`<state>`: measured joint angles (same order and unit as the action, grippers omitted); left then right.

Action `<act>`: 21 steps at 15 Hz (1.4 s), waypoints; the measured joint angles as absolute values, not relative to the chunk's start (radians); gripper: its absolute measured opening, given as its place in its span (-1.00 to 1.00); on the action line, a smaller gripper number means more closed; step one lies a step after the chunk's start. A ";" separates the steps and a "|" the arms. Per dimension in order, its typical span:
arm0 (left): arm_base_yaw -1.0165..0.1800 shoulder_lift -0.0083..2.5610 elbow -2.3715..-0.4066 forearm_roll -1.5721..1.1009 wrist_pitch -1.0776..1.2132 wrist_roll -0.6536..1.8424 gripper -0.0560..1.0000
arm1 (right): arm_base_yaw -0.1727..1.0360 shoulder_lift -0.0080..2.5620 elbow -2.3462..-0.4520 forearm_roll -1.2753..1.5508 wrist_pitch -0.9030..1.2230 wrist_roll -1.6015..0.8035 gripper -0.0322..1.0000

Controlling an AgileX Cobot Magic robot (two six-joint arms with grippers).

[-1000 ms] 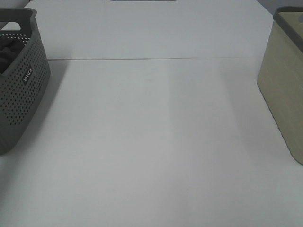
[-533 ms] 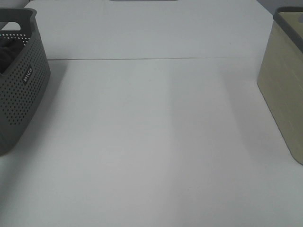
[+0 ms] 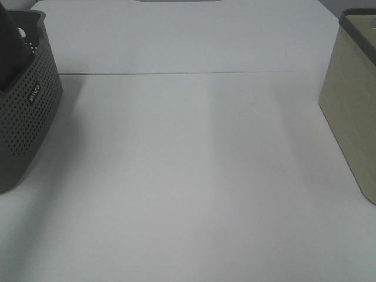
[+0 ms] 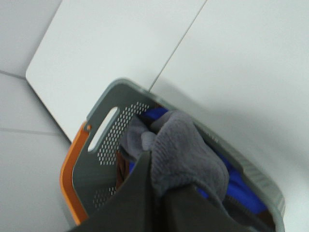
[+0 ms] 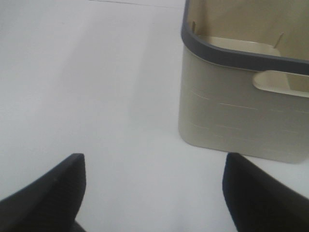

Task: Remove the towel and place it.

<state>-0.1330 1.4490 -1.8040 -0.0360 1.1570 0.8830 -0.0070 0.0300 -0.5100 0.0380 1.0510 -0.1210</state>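
Note:
In the left wrist view my left gripper (image 4: 159, 191) is shut on a bunched fold of the dark grey towel (image 4: 186, 154), holding it above the grey perforated basket (image 4: 104, 130). The same basket (image 3: 29, 111) stands at the left edge of the high view. A dark mass (image 3: 13, 47) rises over its rim there, and I cannot tell whether it is towel or arm. Seen from the right wrist, my right gripper (image 5: 154, 188) hangs open over bare table with nothing between its fingers. Neither gripper shows clearly in the high view.
A blue cloth (image 4: 239, 186) lies in the grey basket under the towel. An orange rim (image 4: 70, 174) shows outside that basket's far wall. A beige basket with a dark rim (image 5: 231, 111) stands at the right edge of the table (image 3: 352, 111). A seam crosses the white table (image 3: 176, 73).
The dark heap that lay low inside the grey basket has risen; a dark mass now stands above the basket's rim. Nothing on the right side has moved.

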 joint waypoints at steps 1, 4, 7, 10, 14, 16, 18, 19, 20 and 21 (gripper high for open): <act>-0.187 1.448 -1.807 -0.039 1.130 0.878 -0.89 | -0.007 0.068 -0.514 0.101 1.022 -0.171 0.54; -0.295 1.448 -1.833 -0.039 1.063 0.840 -0.89 | -0.007 0.177 -0.514 0.354 0.911 -0.378 0.54; -0.415 1.456 -1.861 -0.039 1.048 0.782 -0.89 | -0.007 0.357 -0.522 0.703 0.818 -0.751 0.54; -0.547 1.471 -1.861 -0.039 1.034 0.754 -0.89 | -0.007 0.605 -0.522 0.989 0.771 -1.192 0.54; -0.663 1.483 -1.861 -0.041 0.940 0.770 -0.89 | -0.007 0.827 -0.522 1.303 0.805 -1.616 0.54; -0.705 1.506 -1.861 -0.043 0.917 0.770 -0.89 | -0.007 0.902 -0.522 1.447 0.840 -1.781 0.54; -0.741 1.523 -1.861 -0.043 0.915 0.792 -0.89 | -0.007 1.004 -0.522 1.606 0.913 -1.937 0.54; -0.757 1.529 -1.861 -0.043 0.915 0.804 -0.89 | -0.007 1.058 -0.522 1.643 0.954 -1.983 0.54; -0.779 1.538 -1.861 -0.044 0.914 0.810 -0.89 | -0.007 1.130 -0.523 1.662 1.031 -2.028 0.54; -0.779 1.538 -1.861 -0.044 0.914 0.810 -0.89 | -0.007 1.130 -0.523 1.662 1.031 -2.028 0.54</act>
<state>-0.7790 1.5380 -1.8610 -0.0440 0.9140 0.8100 -0.0070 1.1300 -0.5230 1.6620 1.0310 -2.0280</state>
